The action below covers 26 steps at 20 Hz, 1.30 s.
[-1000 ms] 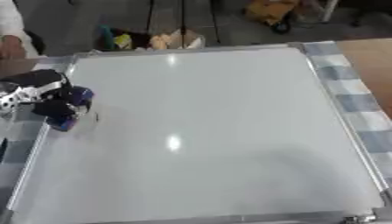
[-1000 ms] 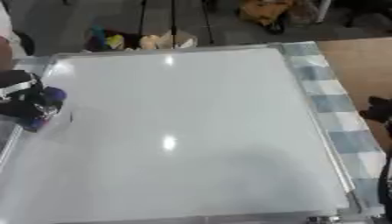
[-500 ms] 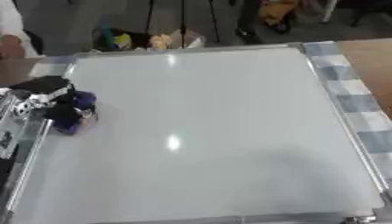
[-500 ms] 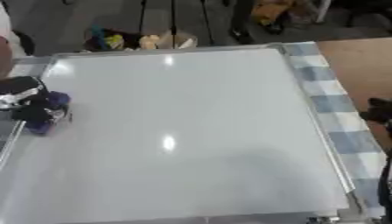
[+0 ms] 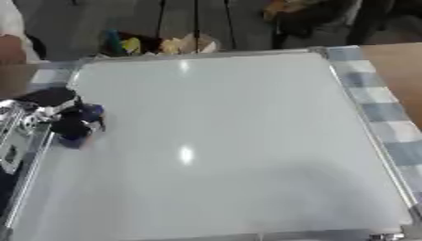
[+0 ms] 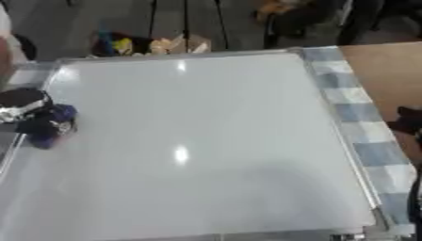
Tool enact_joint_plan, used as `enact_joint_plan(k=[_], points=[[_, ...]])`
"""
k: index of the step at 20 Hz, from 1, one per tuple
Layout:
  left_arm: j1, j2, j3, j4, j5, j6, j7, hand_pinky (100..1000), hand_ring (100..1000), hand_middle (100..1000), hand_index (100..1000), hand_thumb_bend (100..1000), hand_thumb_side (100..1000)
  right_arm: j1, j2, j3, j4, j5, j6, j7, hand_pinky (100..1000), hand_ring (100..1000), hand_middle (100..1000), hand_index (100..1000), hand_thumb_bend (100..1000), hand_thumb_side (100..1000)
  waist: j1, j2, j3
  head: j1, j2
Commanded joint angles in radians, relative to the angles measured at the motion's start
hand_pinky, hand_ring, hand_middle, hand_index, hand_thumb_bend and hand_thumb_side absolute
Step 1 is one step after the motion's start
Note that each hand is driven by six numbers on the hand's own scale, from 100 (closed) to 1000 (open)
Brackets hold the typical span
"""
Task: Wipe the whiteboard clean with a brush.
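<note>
The large white, silver-framed whiteboard (image 5: 223,141) lay flat on the checked grey cloth (image 6: 362,136). At its left edge the black left hand (image 5: 58,115) curled round a small blue brush (image 5: 78,127) pressed on the board. The right hand's (image 6: 408,120) fingers could not be made out.

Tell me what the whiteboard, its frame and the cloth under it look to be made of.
Whiteboard: smooth, glossy coated surface, judging by the bright light reflections on it. Frame: thin silvery strip, probably aluminium. Cloth: soft matt woven fabric in a grey and white check, with no shine.
</note>
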<state>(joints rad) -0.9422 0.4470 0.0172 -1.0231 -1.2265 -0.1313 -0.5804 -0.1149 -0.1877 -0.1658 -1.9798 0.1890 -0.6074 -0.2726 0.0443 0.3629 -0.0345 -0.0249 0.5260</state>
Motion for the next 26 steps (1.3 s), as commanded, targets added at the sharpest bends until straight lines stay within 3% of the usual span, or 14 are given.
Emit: enact_joint_plan(k=[1, 5, 8, 26], points=[[-0.017, 0.01, 0.003, 0.002, -0.015, -0.01, -0.004, 353, 499, 373, 400, 100, 777, -0.006, -0.005, -0.003, -0.02, -0.004, 0.0, 0.0, 641, 750, 587, 802, 100, 780, -0.002, -0.018, 0.0, 0.002, -0.008], [-0.02, 0.008, 0.0, 0.004, -0.02, -0.019, -0.012, 363, 507, 384, 488, 100, 818, -0.005, -0.005, -0.003, -0.02, -0.005, 0.003, -0.001, 641, 749, 586, 802, 100, 777, -0.002, -0.02, 0.001, 0.004, -0.006], [-0.022, 0.009, -0.001, 0.004, -0.026, -0.026, -0.02, 369, 511, 390, 495, 100, 839, -0.005, -0.005, -0.004, -0.02, -0.005, 0.006, -0.003, 640, 749, 586, 801, 100, 773, -0.002, -0.021, 0.003, 0.004, -0.003], [-0.038, -0.022, -0.022, 0.007, -0.07, -0.066, -0.043, 369, 505, 371, 399, 100, 830, -0.004, -0.008, -0.003, -0.02, -0.012, 0.012, -0.013, 640, 750, 585, 802, 100, 767, -0.002, -0.025, 0.005, 0.009, 0.006]])
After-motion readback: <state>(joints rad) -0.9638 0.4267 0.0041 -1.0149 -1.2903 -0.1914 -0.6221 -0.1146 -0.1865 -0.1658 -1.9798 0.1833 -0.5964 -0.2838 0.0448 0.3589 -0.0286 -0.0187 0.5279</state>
